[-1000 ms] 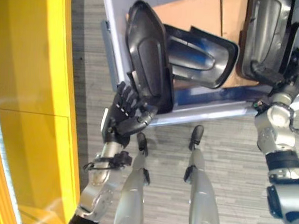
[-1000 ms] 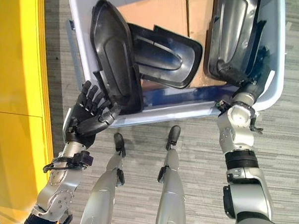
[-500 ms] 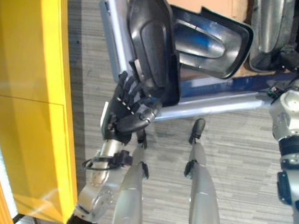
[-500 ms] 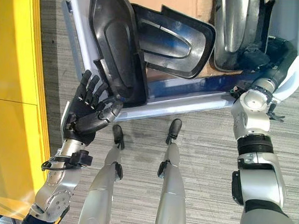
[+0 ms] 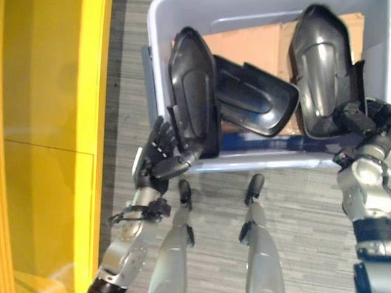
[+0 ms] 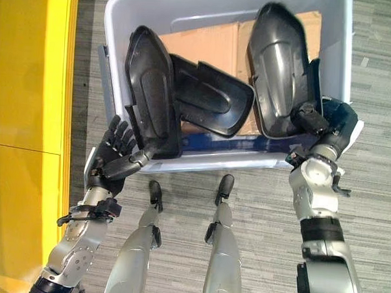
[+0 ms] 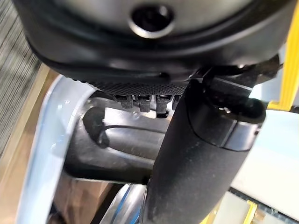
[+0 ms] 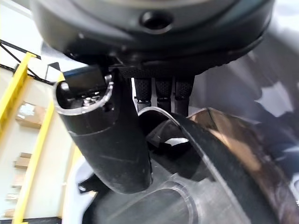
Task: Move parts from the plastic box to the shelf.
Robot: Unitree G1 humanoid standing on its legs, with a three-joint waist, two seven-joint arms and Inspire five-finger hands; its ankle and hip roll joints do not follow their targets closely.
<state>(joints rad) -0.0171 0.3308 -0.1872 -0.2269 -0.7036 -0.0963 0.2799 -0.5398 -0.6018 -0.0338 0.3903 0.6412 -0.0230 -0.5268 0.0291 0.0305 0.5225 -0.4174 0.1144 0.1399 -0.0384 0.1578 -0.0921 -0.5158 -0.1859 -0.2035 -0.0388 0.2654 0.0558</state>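
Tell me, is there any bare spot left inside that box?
Bare cardboard shows by the plastic box's far wall, between the two raised parts. The near side is crowded: left part, flat part, right part.

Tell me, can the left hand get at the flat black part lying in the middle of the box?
Probably not now: the left hand rests open against an upright black part, which stands in front of the flat part.

industrial workshop or warehouse, grey plastic box (image 5: 161, 61) of black moulded parts (image 5: 192, 98), yellow shelf structure (image 5: 47, 114), grey striped floor (image 5: 309, 216)
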